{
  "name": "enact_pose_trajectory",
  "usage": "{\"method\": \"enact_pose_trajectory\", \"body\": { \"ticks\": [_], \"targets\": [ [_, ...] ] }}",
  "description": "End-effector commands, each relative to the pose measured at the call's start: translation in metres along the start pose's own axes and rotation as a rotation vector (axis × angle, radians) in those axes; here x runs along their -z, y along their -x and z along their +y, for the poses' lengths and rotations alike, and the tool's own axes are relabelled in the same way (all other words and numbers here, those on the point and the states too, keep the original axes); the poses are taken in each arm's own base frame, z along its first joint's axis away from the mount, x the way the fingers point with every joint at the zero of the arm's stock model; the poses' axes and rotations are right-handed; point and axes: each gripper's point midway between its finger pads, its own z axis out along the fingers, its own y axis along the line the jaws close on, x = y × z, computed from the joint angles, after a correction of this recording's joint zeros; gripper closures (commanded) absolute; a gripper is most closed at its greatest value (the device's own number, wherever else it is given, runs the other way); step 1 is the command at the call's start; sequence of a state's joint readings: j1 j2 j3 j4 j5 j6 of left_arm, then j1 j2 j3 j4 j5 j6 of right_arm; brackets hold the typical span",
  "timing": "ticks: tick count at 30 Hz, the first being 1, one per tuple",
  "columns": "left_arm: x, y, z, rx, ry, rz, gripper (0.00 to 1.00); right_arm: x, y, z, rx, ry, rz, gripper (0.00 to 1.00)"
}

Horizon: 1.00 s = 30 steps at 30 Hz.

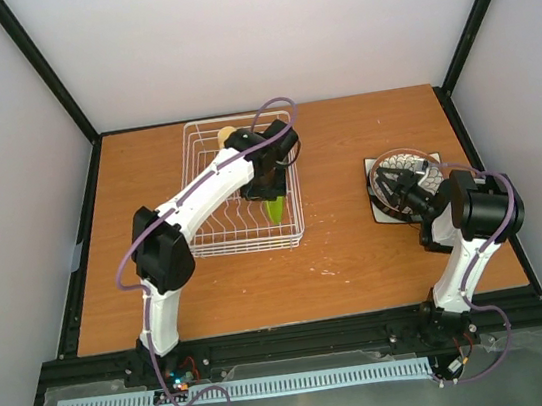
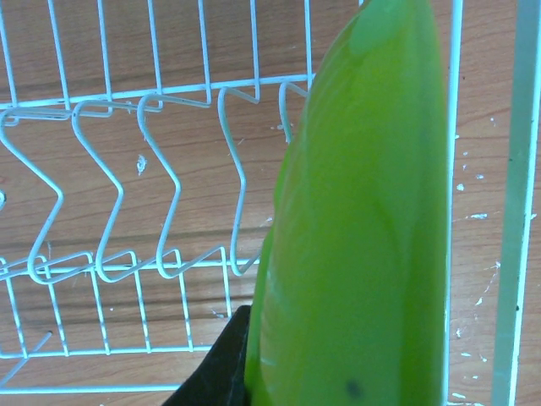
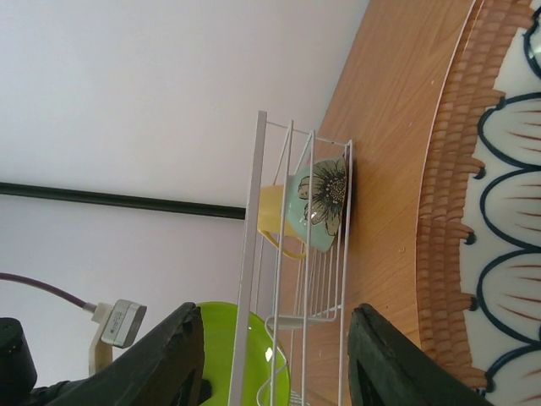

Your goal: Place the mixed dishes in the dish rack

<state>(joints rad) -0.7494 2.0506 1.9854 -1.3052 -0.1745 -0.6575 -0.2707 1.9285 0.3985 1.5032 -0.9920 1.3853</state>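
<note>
The white wire dish rack [image 1: 213,206] stands at mid-table. My left gripper [image 1: 272,191] is shut on the lime-green plate [image 1: 276,209] and holds it on edge inside the rack near its right side. In the left wrist view the plate [image 2: 363,237] fills the right half, with one black finger [image 2: 218,372] against it and the rack prongs [image 2: 110,211] behind. The yellow-tan mug [image 3: 270,211] and the pale grey-green flowered cup [image 3: 319,203] sit at the rack's far end. My right gripper [image 1: 402,188] hangs open and empty just over the cream plate with the patterned rim [image 1: 426,169], which also shows in the right wrist view [image 3: 499,211].
The patterned plate lies on a black-and-white square mat [image 1: 386,213] at the right. Black frame posts [image 1: 43,73] and pale walls close in the table. The left arm's purple cable [image 1: 273,107] loops above the rack.
</note>
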Motion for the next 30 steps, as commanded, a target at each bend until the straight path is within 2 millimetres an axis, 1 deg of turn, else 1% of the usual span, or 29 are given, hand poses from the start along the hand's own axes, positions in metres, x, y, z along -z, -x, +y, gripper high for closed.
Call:
{"method": "enact_pose_trajectory", "body": {
  "ticks": [1, 4, 8, 9, 11, 13, 14, 17, 19, 21, 22, 24, 26, 28, 30],
  "targets": [
    [0.010, 0.001, 0.009, 0.043, 0.028, -0.031, 0.99, 0.004, 0.002, 0.027, 0.137, 0.088, -0.009, 0.53],
    [0.008, -0.002, 0.010, 0.053, 0.035, -0.026, 0.99, 0.004, 0.001, 0.027, 0.143, 0.089, -0.009, 0.53],
    [0.003, 0.000, 0.008, 0.049, 0.040, -0.023, 0.99, 0.004, 0.002, 0.035, 0.168, 0.102, -0.009, 0.53],
    [0.002, 0.002, 0.005, 0.047, 0.033, -0.022, 0.95, 0.004, 0.001, 0.038, 0.175, 0.107, -0.007, 0.53],
    [-0.002, 0.003, 0.001, 0.039, 0.025, -0.011, 0.69, 0.005, 0.001, 0.046, 0.201, 0.119, -0.002, 0.53],
    [-0.005, 0.004, -0.003, 0.030, 0.016, -0.005, 0.47, 0.005, 0.001, 0.051, 0.220, 0.120, 0.001, 0.52],
    [-0.005, 0.005, -0.003, 0.027, 0.015, -0.005, 0.39, 0.005, 0.001, 0.052, 0.229, 0.117, 0.002, 0.52],
    [-0.004, 0.007, -0.003, 0.022, 0.019, -0.015, 0.32, 0.005, 0.002, 0.056, 0.259, 0.102, 0.002, 0.52],
    [-0.002, 0.009, -0.002, 0.020, 0.023, -0.023, 0.25, 0.005, 0.003, 0.058, 0.274, 0.094, 0.001, 0.52],
    [0.000, 0.011, -0.001, 0.020, 0.024, -0.033, 0.23, 0.005, 0.003, 0.061, 0.292, 0.089, -0.001, 0.51],
    [0.002, 0.012, -0.001, 0.021, 0.025, -0.040, 0.20, 0.005, 0.003, 0.063, 0.300, 0.088, -0.002, 0.51],
    [0.011, 0.019, 0.001, 0.024, 0.027, -0.077, 0.12, 0.007, 0.003, 0.072, 0.327, 0.093, -0.005, 0.51],
    [0.030, 0.030, 0.004, 0.038, 0.022, -0.140, 0.10, 0.008, 0.003, 0.081, 0.364, 0.099, -0.006, 0.51],
    [0.061, 0.046, 0.010, 0.062, 0.013, -0.245, 0.08, 0.010, 0.002, 0.092, 0.410, 0.096, -0.010, 0.51],
    [0.100, 0.064, 0.016, 0.080, -0.023, -0.385, 0.05, 0.012, 0.004, 0.102, 0.465, 0.063, -0.026, 0.51]
  ]
}}
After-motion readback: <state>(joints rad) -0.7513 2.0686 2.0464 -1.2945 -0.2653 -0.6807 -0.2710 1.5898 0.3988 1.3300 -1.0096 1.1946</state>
